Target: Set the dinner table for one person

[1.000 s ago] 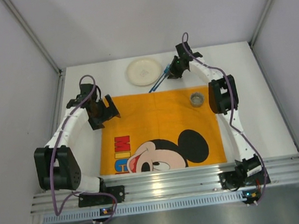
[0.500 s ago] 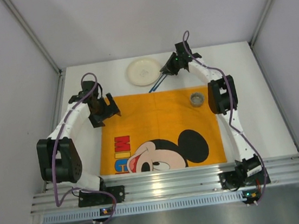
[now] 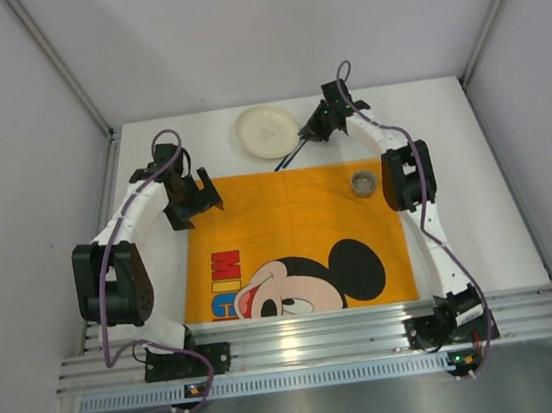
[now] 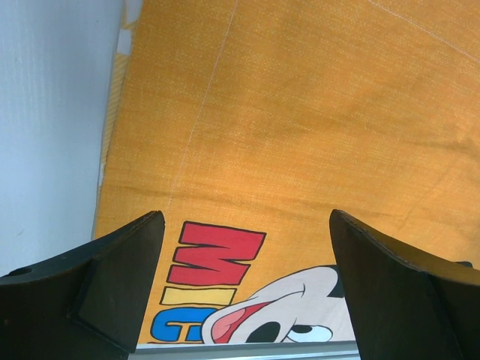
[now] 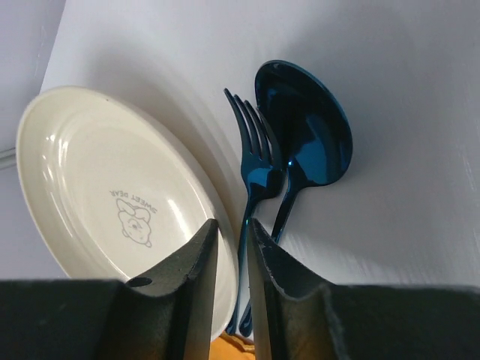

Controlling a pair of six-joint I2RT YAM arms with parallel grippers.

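The left tool (image 4: 244, 217) gapes wide over the placemat (image 4: 300, 112); the right tool (image 5: 232, 225) stands narrow at the fork (image 5: 259, 176), grip unclear.

Dinner table = large plain white matte rectangular tabletop (image 3: 486, 191), by far the biggest thing I see. It lies flat & level. A ribbed aluminium rail (image 3: 322, 337) runs along its near edge, on my side. The surface is smooth & one colour throughout. Bare white shows as a wide band at the far end & as strips down the left & right sides. The centre + near part sit under an orange cloth placemat (image 3: 288, 225). Up close, by the far edge, it's the same plain white w/ soft grey shadows on it.
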